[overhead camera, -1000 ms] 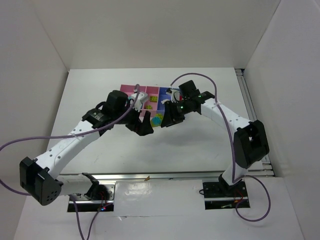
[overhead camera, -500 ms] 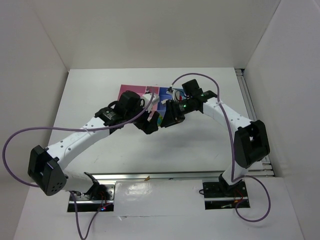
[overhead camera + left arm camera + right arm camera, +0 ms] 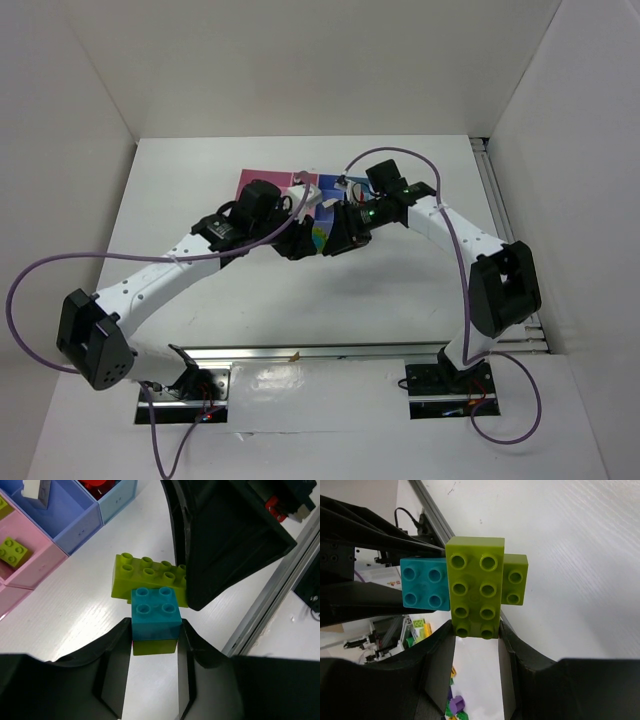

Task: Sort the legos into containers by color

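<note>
— Where's your cyan brick [image 3: 155, 611]?
— Near the tray [image 3: 80, 527], in front of its middle, pinched in your left gripper [image 3: 155, 631]. Your right gripper [image 3: 475, 630] clamps the long lime brick [image 3: 474, 587] touching it.

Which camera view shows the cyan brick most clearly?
The left wrist view: the cyan brick sits in the middle, studs up, clamped by the left gripper. The right wrist view shows its studded face beside the long lime brick. The top external view shows only a cyan speck.
</note>
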